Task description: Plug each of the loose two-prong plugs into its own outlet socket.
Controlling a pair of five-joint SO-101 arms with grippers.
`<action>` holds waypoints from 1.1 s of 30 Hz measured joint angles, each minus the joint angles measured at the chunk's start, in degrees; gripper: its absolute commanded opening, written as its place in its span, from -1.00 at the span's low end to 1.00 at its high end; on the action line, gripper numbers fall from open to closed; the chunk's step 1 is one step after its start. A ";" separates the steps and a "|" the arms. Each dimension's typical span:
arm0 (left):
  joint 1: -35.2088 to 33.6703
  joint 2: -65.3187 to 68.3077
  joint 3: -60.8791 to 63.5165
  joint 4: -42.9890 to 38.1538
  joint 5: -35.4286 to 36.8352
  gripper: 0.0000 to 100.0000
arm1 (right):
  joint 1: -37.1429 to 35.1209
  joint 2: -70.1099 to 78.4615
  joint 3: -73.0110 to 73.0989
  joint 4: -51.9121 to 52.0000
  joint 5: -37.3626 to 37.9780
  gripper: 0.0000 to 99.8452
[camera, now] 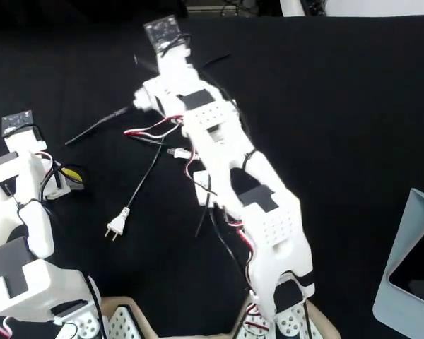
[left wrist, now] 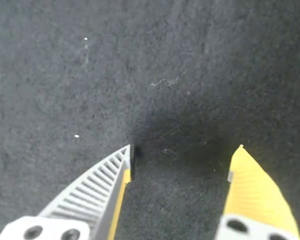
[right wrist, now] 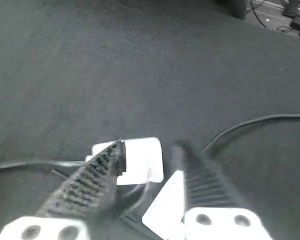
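Two-prong plug (camera: 115, 227): it lies loose on the black table (camera: 339, 106) in the gap between your two arms, touched by neither. Its prongs point towards the arms' bases. Its black cord (camera: 143, 180) runs away from it towards the outstretched right arm, so the plug probably has enough slack to be lifted without much drag.

Your left hand (left wrist: 184, 150) is released, jaws spread wide with bare cloth between them. It hangs low over the table close to the left arm's base, well apart from the plug. Spread like that, it looks ready to take something but holds nothing.

Your right hand (right wrist: 149, 146) sits far out over the table, right at a white block (right wrist: 142, 162), and a dark cable (right wrist: 250, 125) passes beside it. The block may be a socket piece or a plug body, and you cannot tell which. Nor can you tell whether the hand is clenched on it or just set around it. If it is the socket, steadying it there would make sense, since a light block would likely slide when a plug is pushed in.

The plug on the table is not yet in any socket, so that step remains.
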 measured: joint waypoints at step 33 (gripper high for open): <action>0.00 0.00 0.00 0.00 0.00 -0.39 | -13.89 -13.80 -2.55 63.12 -9.93 -0.65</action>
